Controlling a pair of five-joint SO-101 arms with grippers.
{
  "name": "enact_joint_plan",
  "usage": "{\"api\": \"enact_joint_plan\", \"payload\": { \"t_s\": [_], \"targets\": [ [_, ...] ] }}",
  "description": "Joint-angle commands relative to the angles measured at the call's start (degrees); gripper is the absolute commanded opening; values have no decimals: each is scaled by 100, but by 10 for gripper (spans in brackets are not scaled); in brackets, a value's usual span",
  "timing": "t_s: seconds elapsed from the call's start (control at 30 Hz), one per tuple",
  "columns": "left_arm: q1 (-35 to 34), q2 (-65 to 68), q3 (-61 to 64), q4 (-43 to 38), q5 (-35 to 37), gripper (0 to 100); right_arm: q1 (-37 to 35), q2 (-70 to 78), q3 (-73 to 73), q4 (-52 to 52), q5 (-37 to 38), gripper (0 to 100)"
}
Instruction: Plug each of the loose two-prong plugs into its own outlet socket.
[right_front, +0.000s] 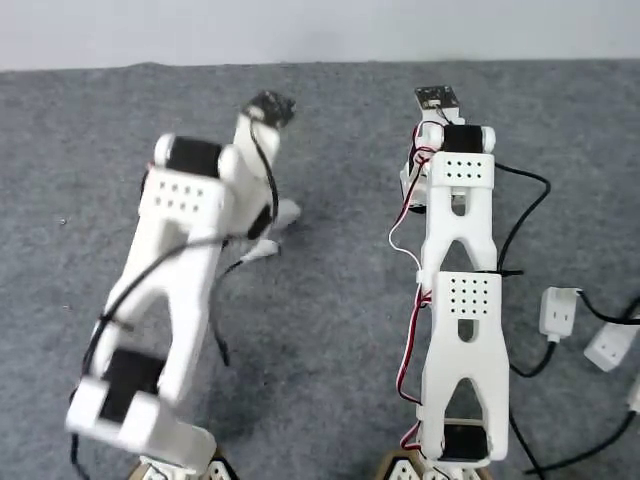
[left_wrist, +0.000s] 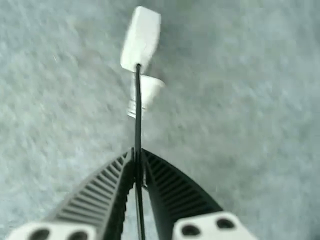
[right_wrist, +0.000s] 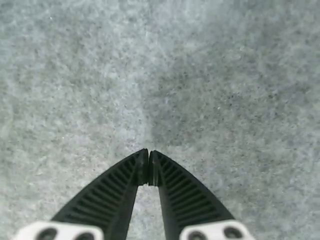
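My left gripper is shut on a thin black cable. The cable runs forward to a white rectangular outlet block hanging over the grey carpet. A second white piece sits just behind the block, under the cable. From above, white parts poke out beside the left arm's tip. Over bare carpet, my right gripper is shut with nothing between its fingers. Two white outlet blocks on black cables lie to the right of the right arm.
Grey carpet covers the whole table. Black cables loop beside the right arm, and another runs along the front right corner. A third white piece shows at the right edge. Open carpet lies between the two arms.
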Motion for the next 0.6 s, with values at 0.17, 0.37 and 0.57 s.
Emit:
{"api": "enact_joint_plan", "payload": {
  "t_s": [0.17, 0.37, 0.57],
  "targets": [
    [378, -2725, 3908, -1618, -440, 13, 66, -127, -343, 224, 53, 8],
    [721, -3745, 5851, -2655, -448, 64, 66, -127, -343, 224, 35, 8],
    [941, -4431, 6440, -2673, -404, 306, 66, -119, -343, 215, 44, 8]
  ]
}}
